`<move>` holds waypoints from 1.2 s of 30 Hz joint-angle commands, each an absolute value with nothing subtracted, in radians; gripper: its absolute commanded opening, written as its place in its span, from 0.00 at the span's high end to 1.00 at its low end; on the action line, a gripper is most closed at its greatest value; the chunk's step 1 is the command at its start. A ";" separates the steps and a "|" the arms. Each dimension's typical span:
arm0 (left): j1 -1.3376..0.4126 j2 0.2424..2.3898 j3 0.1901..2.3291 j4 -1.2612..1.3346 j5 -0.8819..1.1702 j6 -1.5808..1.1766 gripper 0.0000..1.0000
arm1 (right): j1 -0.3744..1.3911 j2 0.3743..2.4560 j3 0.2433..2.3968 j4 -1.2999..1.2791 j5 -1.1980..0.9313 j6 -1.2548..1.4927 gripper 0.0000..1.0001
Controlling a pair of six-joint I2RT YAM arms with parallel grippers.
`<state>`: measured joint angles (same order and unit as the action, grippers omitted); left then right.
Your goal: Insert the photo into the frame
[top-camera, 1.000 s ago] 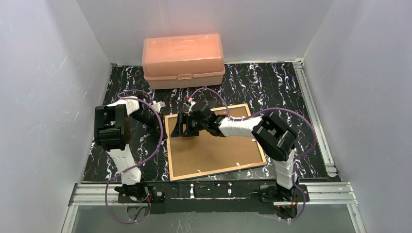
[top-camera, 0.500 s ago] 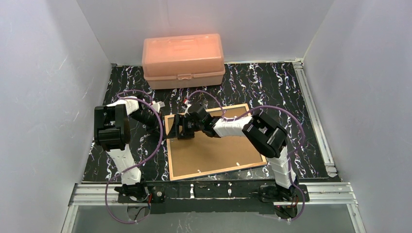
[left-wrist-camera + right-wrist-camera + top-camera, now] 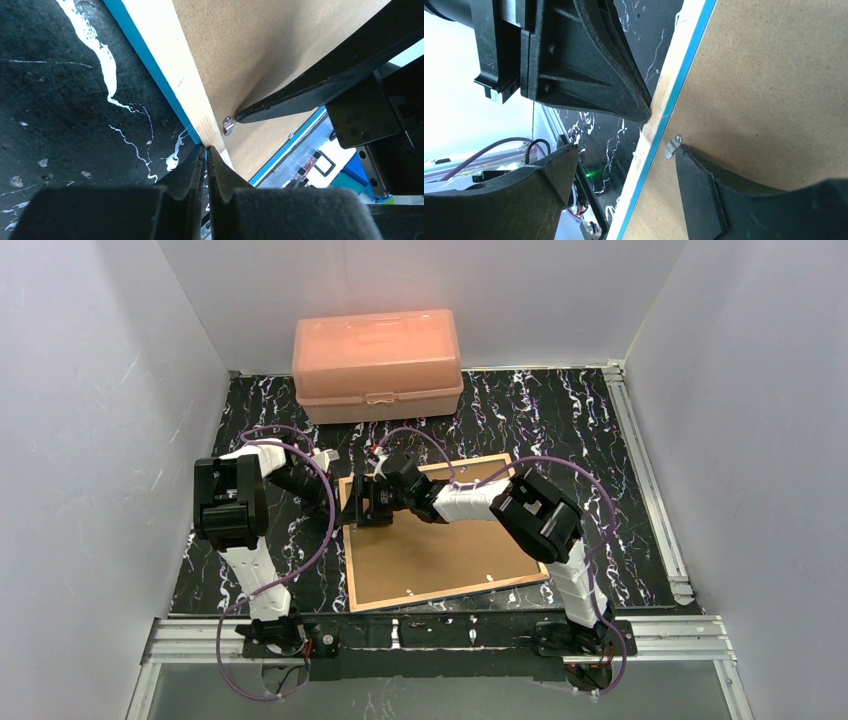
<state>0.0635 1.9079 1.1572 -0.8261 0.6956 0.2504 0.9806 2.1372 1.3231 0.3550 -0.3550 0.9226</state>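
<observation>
A peach plastic box (image 3: pixel 377 365) sits at the back of the black white-veined tabletop (image 3: pixel 560 410); a brown backing board (image 3: pixel 440 550) lies flat nearer.

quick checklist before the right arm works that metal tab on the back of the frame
1. Frame lies back-up on the table: ok.
2. Right jaws open, one fingertip at the metal tab: ok.
3. Left jaws shut, tips against the frame's wooden rim: ok.
4. Backing board out of the frame: not ok, it sits inside.
5. Photo at hand: cannot tell, not in view.
</observation>
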 commanded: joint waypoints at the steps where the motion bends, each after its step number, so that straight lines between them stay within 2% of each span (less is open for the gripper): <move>1: 0.064 1.918 1.167 -0.804 0.669 0.270 0.97 | 0.993 2.171 1.370 0.386 -0.374 0.934 0.21; 21: 0.064 1.898 1.146 -0.797 0.663 0.280 0.97 | 1.008 2.186 1.398 0.382 -0.405 0.912 0.22; 28: 0.072 1.880 1.174 -0.842 0.674 0.288 0.96 | 0.998 2.041 1.339 0.294 -0.421 0.792 0.17; 29: 0.078 1.877 1.187 -0.856 0.678 0.289 0.94 | 0.998 2.002 1.331 0.247 -0.410 0.724 0.15; 32: 0.099 1.861 1.226 -0.907 0.690 0.310 0.81 | 1.011 1.868 1.286 0.048 -0.316 0.465 0.12; 36: 0.132 1.828 1.279 -0.980 0.674 0.353 0.66 | 1.048 1.691 1.159 -0.139 -0.231 0.222 0.16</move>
<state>0.0956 1.9034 1.2137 -0.8806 0.6827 0.2935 1.0084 1.8790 1.2472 0.0727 -0.3168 0.5457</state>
